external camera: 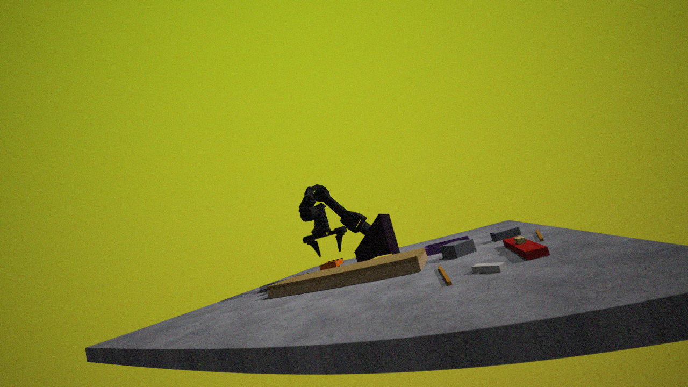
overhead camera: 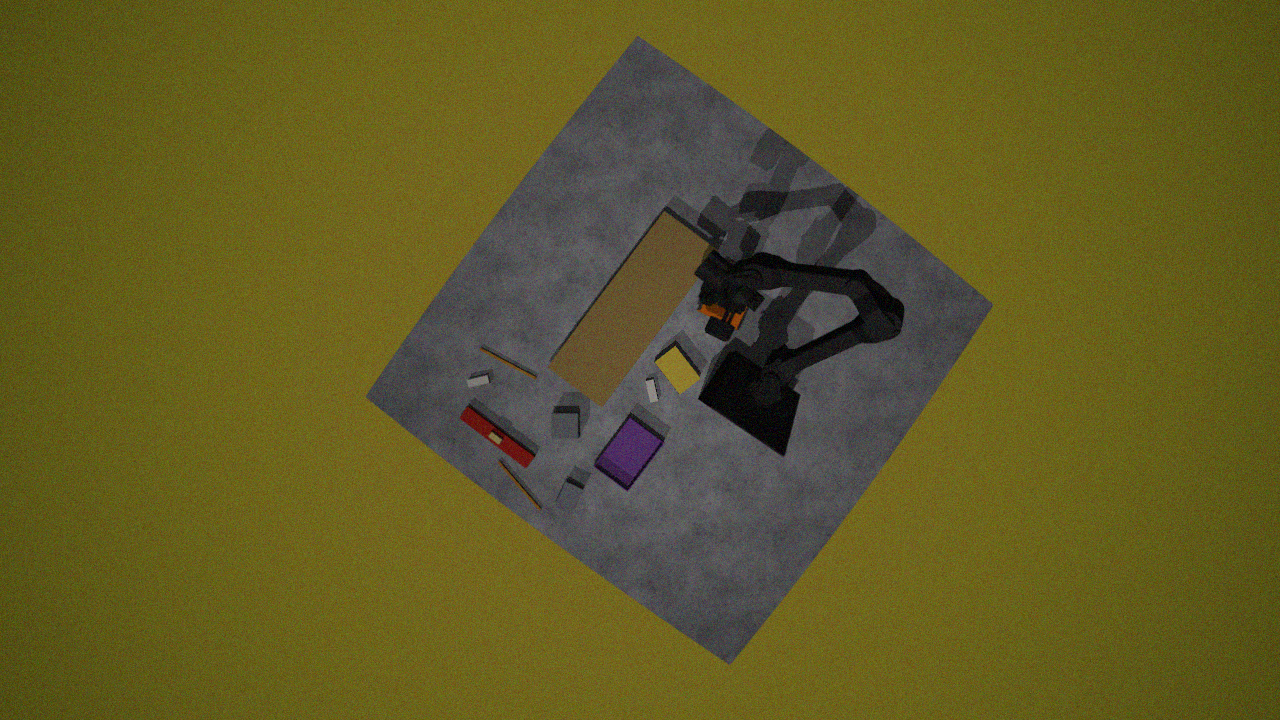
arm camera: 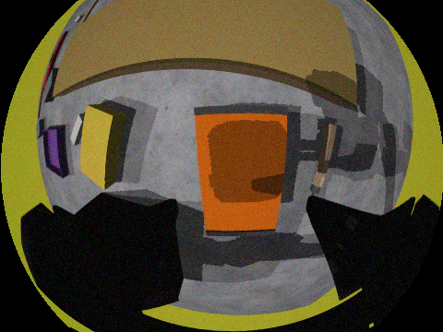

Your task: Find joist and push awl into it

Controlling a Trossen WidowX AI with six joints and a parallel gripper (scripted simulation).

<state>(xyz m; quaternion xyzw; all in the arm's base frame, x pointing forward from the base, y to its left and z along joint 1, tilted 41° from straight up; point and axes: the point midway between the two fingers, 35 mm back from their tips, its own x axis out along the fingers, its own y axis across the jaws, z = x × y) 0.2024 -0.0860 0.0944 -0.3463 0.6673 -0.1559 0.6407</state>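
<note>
My gripper (external camera: 329, 253) (arm camera: 244, 206) is open and empty, pointing down above the orange block (overhead camera: 733, 319) (external camera: 330, 264) (arm camera: 242, 216), apparently the stud finder. In the wrist view the block lies between and beyond the fingertips, partly in shadow. The awl (arm camera: 318, 179), with a beige handle, lies just right of it in the wrist view; the arm hides it in the top view. The tan floor panel (overhead camera: 617, 308) (external camera: 346, 277) (arm camera: 208, 32) lies beside the block, with no hole visible. The purple tray (overhead camera: 631, 447) (arm camera: 53, 149) is empty, beyond the yellow block. The joist is hidden.
A yellow block (overhead camera: 677, 368) (arm camera: 96, 143) stands between the orange block and the tray, with a small white block (overhead camera: 652, 390) beside it. Grey blocks (overhead camera: 565, 422) (overhead camera: 570, 493), a red bar (overhead camera: 514, 450) (external camera: 529, 248) and thin orange sticks (overhead camera: 508, 361) (overhead camera: 520, 483) lie farther off.
</note>
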